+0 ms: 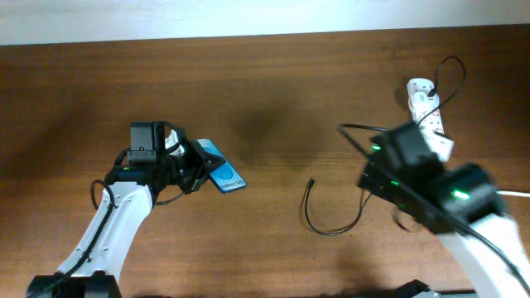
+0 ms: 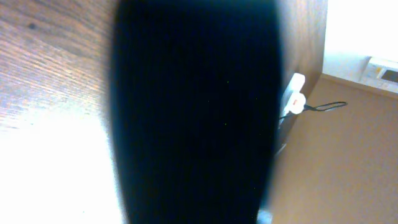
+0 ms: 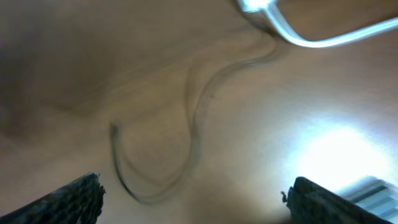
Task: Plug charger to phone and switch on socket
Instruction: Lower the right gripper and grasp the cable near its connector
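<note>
- Overhead, the phone [image 1: 225, 175] is seen gripped at one end by the left gripper [image 1: 201, 165], whose fingers are clenched on it. Its blue screen is turned upward and its free end is pointed toward the middle of the wooden table [image 1: 265, 83].
- Through the left wrist camera, most of the frame is filled by a dark, blurred shape close to the lens. What it is cannot be told with certainty.
- The right gripper [image 3: 199, 196] is spread wide above the table, and nothing is held between its fingers [image 3: 74, 198].
- The charger [image 1: 331, 222] is laid loose on the table in a curved loop between the two arms. Its small connector tip [image 1: 311, 183] is pointed toward the far edge, well apart from the phone.
- The charger's plug end is seen plugged into the socket, while a stretch of cable is hidden under the right arm.
- The socket [image 1: 426, 103] is placed near the far right of the table and is partly covered by the right arm.
- A thick white cord [image 3: 305, 42] is seen curving across the top of the right wrist view.
</note>
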Controlling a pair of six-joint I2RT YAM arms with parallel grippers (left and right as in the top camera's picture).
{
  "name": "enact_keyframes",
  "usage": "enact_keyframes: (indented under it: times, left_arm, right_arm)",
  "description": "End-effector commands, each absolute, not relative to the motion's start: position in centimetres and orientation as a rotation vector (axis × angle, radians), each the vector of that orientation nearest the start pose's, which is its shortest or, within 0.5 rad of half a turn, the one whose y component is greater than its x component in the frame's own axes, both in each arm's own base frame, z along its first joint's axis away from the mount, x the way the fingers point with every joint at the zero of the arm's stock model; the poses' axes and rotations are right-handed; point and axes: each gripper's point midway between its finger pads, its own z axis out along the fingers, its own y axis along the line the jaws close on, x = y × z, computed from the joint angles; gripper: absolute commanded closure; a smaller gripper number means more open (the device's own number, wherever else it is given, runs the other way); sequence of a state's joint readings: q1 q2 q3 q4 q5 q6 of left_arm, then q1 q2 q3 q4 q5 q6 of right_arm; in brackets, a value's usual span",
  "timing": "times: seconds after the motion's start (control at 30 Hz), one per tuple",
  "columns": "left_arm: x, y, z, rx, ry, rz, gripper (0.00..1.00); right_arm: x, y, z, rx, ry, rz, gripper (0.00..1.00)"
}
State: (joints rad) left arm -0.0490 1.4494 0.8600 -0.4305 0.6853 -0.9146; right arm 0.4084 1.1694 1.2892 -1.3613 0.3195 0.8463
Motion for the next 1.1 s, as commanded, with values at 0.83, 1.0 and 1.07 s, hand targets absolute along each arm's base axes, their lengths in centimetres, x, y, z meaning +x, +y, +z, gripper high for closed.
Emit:
enact_keyframes:
  times: [0.83,1.0,1.07]
  left_arm:
    - [32.9,-12.9,12.2,-0.842,2.569,-1.255,1.0]
    - [32.9,-12.9,12.2,-0.842,2.569,-1.255,1.0]
    - [32.9,-12.9,12.2,-0.842,2.569,-1.255,1.0]
  right_arm:
    - [26.9,17.3,0.5,-0.199,3.064,0.256,0.21]
    - [26.7,17.1,0.4,-0.199,3.073,0.245,0.37]
    - [26.7,17.1,0.4,-0.197,3.073,0.243,0.4]
